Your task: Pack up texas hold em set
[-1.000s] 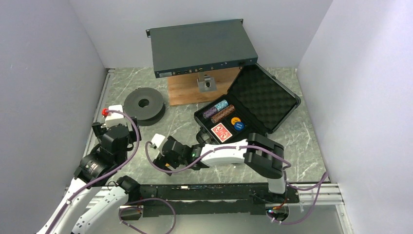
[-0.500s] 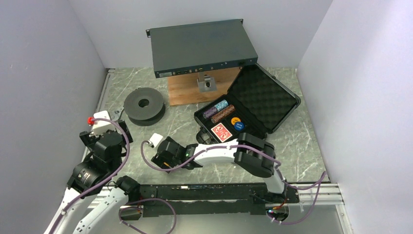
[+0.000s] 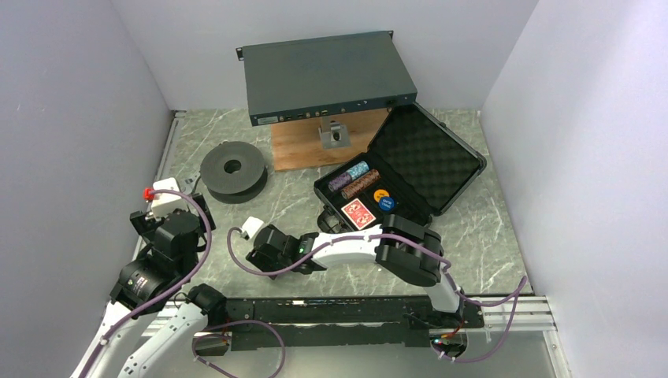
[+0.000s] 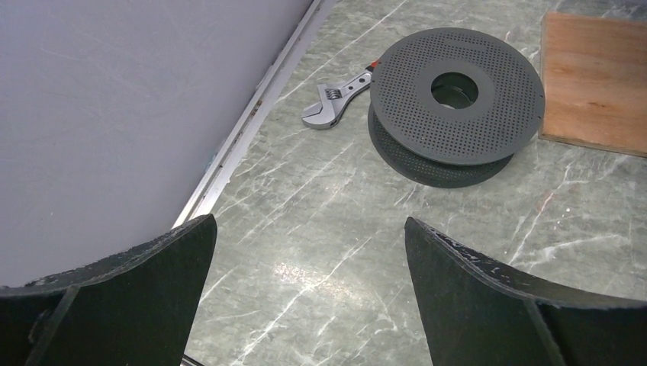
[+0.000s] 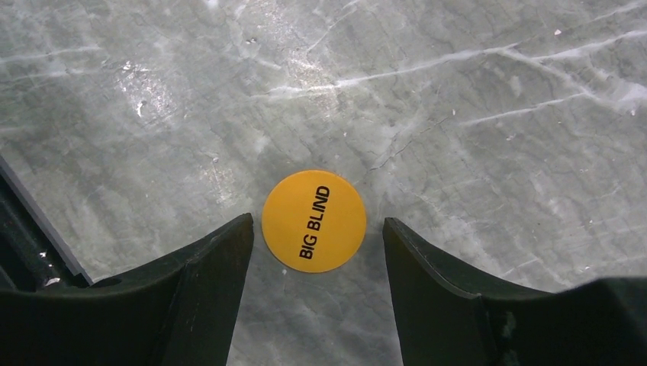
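The black case (image 3: 441, 161) lies open at centre right, its foam-lined lid tipped back. In its tray lie striped chip stacks (image 3: 356, 179), a red-backed deck (image 3: 358, 213), an orange disc (image 3: 381, 194) and a blue disc (image 3: 387, 204). A yellow disc (image 5: 313, 220) marked BIG BLIND lies flat on the marble table. My right gripper (image 5: 317, 221) is open and low over it, one finger on each side, neither touching. In the top view that gripper (image 3: 264, 253) is left of the case and hides the disc. My left gripper (image 4: 309, 221) is wide open over bare table.
A dark grey spool (image 3: 232, 171) stands at the left, with an adjustable wrench (image 4: 336, 97) beside it by the wall rail. A flat teal-grey metal box (image 3: 323, 75) rests on a metal stand above a wooden board (image 3: 315, 146) at the back. Walls enclose three sides.
My left arm has drawn back toward the left wall and the near edge. The right gripper has come down slightly and its jaws have narrowed around the yellow disc.
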Controlling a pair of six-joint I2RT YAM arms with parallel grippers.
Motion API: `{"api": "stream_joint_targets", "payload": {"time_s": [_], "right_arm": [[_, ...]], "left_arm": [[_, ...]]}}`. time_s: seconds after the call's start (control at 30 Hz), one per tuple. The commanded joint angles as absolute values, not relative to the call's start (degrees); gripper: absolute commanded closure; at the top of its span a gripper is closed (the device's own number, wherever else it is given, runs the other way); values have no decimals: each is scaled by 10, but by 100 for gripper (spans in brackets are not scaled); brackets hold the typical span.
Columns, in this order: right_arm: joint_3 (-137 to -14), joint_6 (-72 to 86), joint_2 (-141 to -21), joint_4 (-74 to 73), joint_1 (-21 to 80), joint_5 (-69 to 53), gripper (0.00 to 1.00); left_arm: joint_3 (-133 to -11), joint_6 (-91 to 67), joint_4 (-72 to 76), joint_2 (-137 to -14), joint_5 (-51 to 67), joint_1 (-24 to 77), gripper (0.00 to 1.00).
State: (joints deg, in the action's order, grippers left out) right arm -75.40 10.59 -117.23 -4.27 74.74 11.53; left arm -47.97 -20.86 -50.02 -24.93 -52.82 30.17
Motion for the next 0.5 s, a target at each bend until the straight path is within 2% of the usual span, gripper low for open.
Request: {"api": "stream_joint_targets", "payload": {"time_s": [0.0,0.27,0.37,0.47], "right_arm": [[-767,112,-1174,-45,748,85,34],[-763,112,-1180,-45,749,73,33],[-762,110,-1184,-46,748,77,37],[-764,96,-1190,-52,749,75,45]], "left_arm": [[-479,-212,-483,-256,-532,297,0],[-477,-207,-477,-253,-529,296,1],[-478,-207,-477,-257,-526,295,1],[-478,-206,-476,-261,-522,294,1]]}}
